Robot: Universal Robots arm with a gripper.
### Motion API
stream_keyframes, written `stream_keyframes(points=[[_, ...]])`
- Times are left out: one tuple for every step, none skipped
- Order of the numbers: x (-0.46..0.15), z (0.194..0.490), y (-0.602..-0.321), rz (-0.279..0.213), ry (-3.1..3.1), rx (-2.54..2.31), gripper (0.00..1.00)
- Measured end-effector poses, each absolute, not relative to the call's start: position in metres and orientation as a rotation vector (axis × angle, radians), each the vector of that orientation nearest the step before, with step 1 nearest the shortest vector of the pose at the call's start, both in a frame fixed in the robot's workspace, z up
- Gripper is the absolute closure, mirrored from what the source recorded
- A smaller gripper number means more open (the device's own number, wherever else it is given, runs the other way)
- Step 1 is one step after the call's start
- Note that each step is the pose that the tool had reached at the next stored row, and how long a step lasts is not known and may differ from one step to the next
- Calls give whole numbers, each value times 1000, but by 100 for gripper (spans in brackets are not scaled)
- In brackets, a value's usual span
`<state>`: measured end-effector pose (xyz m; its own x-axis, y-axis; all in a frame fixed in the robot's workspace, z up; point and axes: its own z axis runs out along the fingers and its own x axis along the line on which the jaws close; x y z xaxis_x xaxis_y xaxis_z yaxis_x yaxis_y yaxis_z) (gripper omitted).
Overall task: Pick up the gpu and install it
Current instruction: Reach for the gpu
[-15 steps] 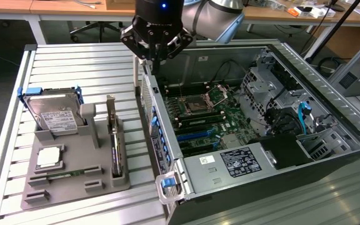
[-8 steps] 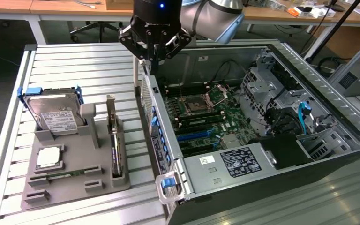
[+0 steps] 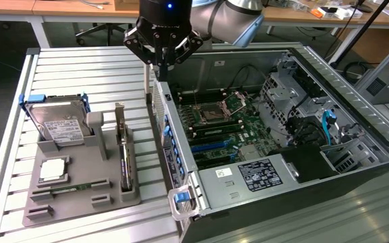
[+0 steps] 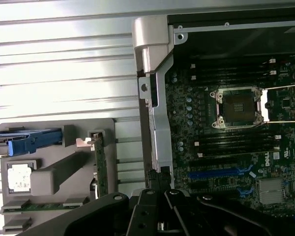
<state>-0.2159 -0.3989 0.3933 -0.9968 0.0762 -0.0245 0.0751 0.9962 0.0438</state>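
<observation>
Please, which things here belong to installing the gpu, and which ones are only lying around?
For the job: graphics card, standing on edge in the gray holder; open computer case with its blue slots; gripper, fingers shut, over the case's edge.

Lying about: hard drive; processor chip; memory stick, all in the same holder.

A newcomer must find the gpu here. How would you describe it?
Start at the open computer case; on the slatted table to the exterior view's left of it sits a grey parts holder. The gpu is the thin dark card standing on edge along the holder's side nearest the case. Unlike the blue-framed hard drive and the low memory stick, it stands long and tall.
</observation>
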Motion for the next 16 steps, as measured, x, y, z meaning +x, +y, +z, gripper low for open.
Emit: stream_keyframes(points=[[-217,393,-399,67,3112,118,89],[-217,393,-399,67,3113,118,89],[-218,393,-399,67,3112,118,89],[-218,393,-399,67,3112,118,89],[-218,393,-399,67,3112,118,89],[-219,393,-399,67,3112,118,89],[-220,393,-399,67,3113,118,89],[-221,393,-399,67,3113,118,89],[-221,393,-399,67,3112,118,89],[-221,393,-399,66,3113,118,89],[-221,393,-399,66,3112,118,89],[-222,393,-399,66,3113,118,89],[-222,393,-399,66,3113,118,89],[-222,393,-399,66,3112,118,89],[-222,393,-399,66,3113,118,89],[-222,393,-399,66,3112,118,89]])
